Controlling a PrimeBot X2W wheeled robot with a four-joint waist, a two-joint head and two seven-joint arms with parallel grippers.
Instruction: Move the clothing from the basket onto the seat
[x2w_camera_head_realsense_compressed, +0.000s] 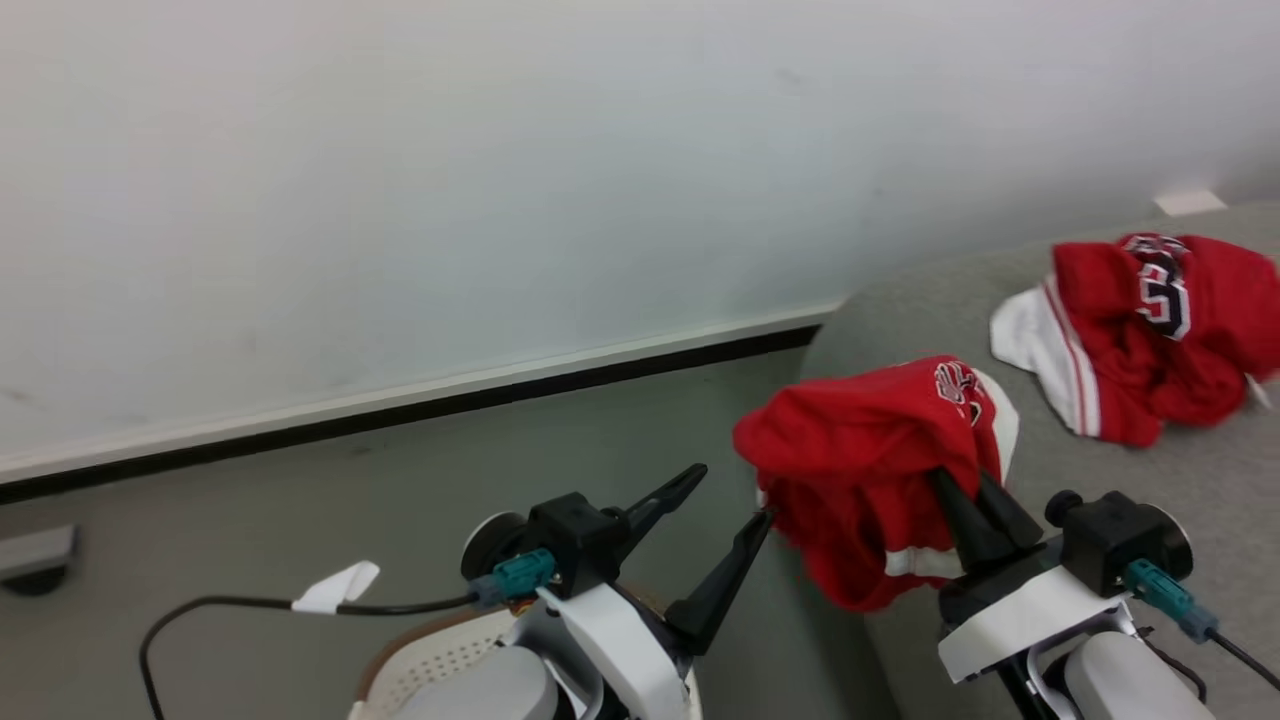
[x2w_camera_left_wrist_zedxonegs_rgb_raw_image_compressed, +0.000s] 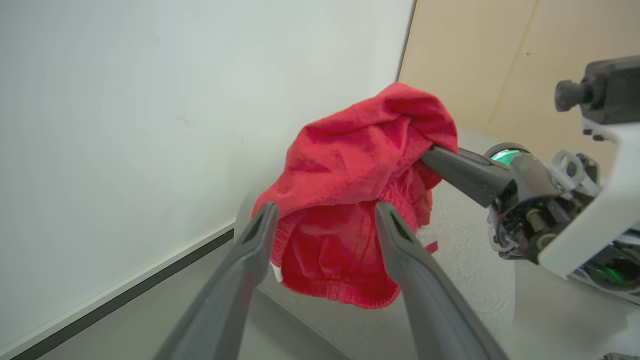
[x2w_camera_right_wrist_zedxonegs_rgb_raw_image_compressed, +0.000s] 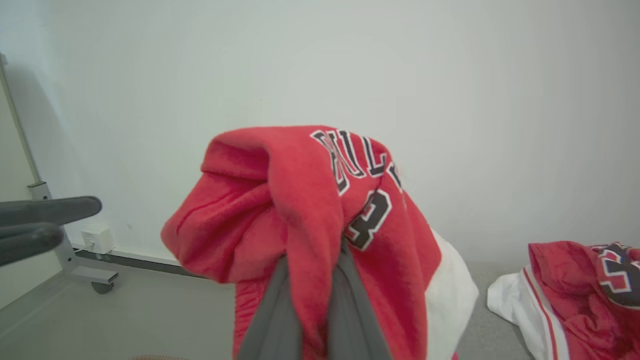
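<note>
One red garment (x2w_camera_head_realsense_compressed: 1150, 340) lies on the seat (x2w_camera_head_realsense_compressed: 920, 320), your right gripper (x2w_camera_head_realsense_compressed: 975, 500) has its jaws clamped on a second garment (x2w_camera_head_realsense_compressed: 870, 450) at the seat's edge, not yet released, and your left gripper (x2w_camera_head_realsense_compressed: 732, 492) has its jaws apart.

A red Bulls garment (x2w_camera_head_realsense_compressed: 860, 450) hangs bunched in the air over the corner of the grey woven seat (x2w_camera_head_realsense_compressed: 900, 310). A second red garment (x2w_camera_head_realsense_compressed: 1140, 330), white-trimmed, lies crumpled on that seat. The cream perforated basket (x2w_camera_head_realsense_compressed: 440, 655), brown-rimmed, sits lower, beside the seat.

A white wall (x2w_camera_head_realsense_compressed: 400, 150) meets dark baseboard (x2w_camera_head_realsense_compressed: 400, 415), grey floor (x2w_camera_head_realsense_compressed: 250, 500).
</note>
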